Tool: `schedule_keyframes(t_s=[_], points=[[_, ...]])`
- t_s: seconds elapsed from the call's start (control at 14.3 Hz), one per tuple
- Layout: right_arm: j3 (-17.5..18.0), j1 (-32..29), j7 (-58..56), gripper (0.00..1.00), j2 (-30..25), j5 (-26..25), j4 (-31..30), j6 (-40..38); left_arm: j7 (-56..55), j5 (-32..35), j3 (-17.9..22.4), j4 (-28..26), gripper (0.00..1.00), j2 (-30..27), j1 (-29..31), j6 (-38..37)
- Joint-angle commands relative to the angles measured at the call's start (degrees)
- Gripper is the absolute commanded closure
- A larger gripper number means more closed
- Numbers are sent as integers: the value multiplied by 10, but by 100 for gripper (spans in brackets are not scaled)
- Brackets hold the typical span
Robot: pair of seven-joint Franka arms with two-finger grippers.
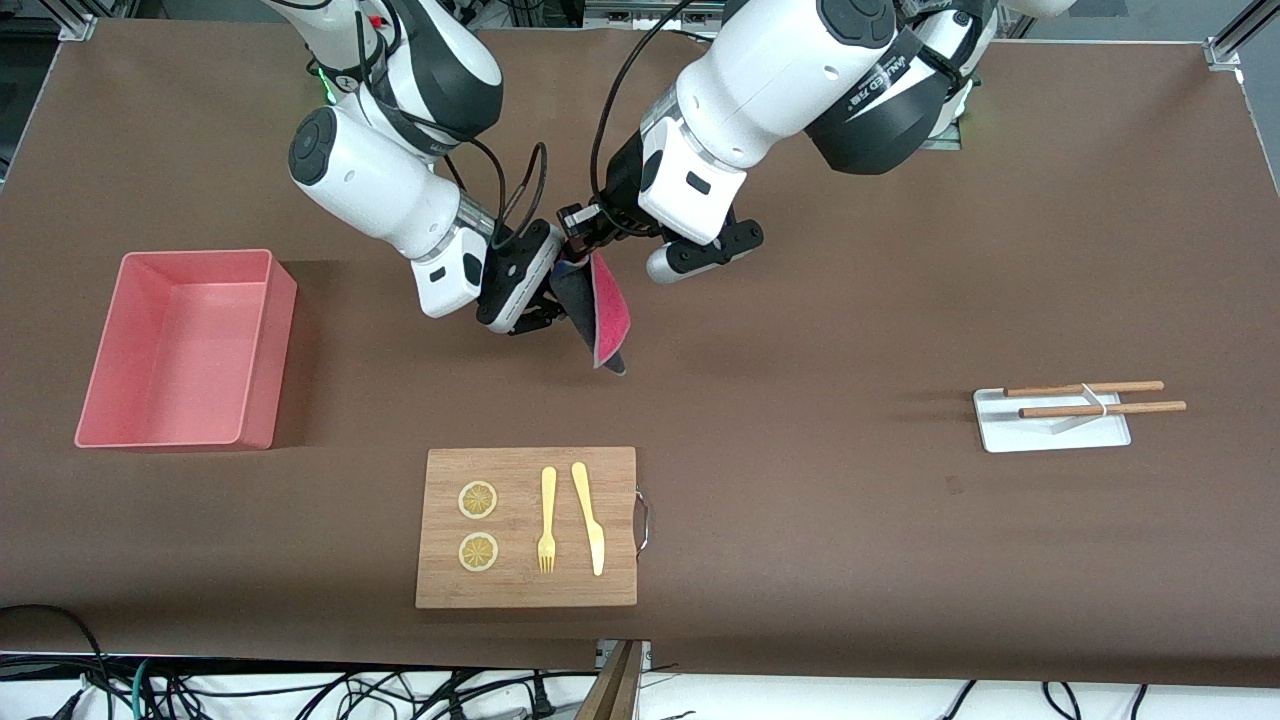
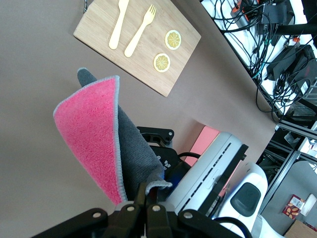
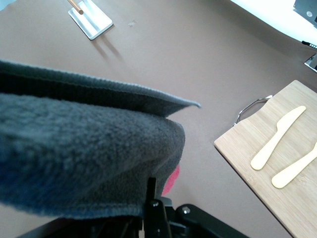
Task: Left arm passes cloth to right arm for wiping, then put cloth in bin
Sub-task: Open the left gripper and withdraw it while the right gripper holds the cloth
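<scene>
The cloth (image 1: 604, 310), magenta-pink on one face and dark grey on the other, hangs in the air between both grippers. My left gripper (image 1: 578, 238) is shut on its top corner; the left wrist view shows the fingers (image 2: 142, 194) pinched on the cloth (image 2: 89, 129). My right gripper (image 1: 535, 303) is beside it, at the cloth's grey face. In the right wrist view the grey cloth (image 3: 74, 148) covers most of the jaws, one finger (image 3: 151, 187) stands at the middle, and the gripper (image 3: 147, 192) looks shut on the cloth. The salmon-pink bin (image 1: 170, 350) stands empty toward the right arm's end.
A wooden cutting board (image 1: 527, 527) with a fork, a knife and two lemon slices lies nearer the front camera than the grippers. A white tray (image 1: 1050, 422) with chopsticks sits toward the left arm's end. Bare brown table lies under the cloth.
</scene>
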Motion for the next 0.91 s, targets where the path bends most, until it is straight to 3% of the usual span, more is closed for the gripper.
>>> schedule_keyframes(t_s=[0.0, 0.35, 0.42, 0.49, 0.84], points=[[0, 3, 1, 100, -2, 4, 11, -16, -6, -7, 0, 0, 100, -6, -6, 8], [-6, -23, -5, 100, -33, 4, 10, -80, -5, -7, 0, 0, 99, -6, -6, 7], [-8, -25, -5, 100, -37, 3, 10, -91, 3, -5, 0, -3, 23, -6, -6, 7], [-13, -28, -6, 100, -42, 2, 10, -101, 6, -5, 0, -6, 0, -6, -6, 7], [-31, -44, -39, 100, -61, -2, 9, -165, 6, -5, 0, -6, 0, -7, -4, 7]])
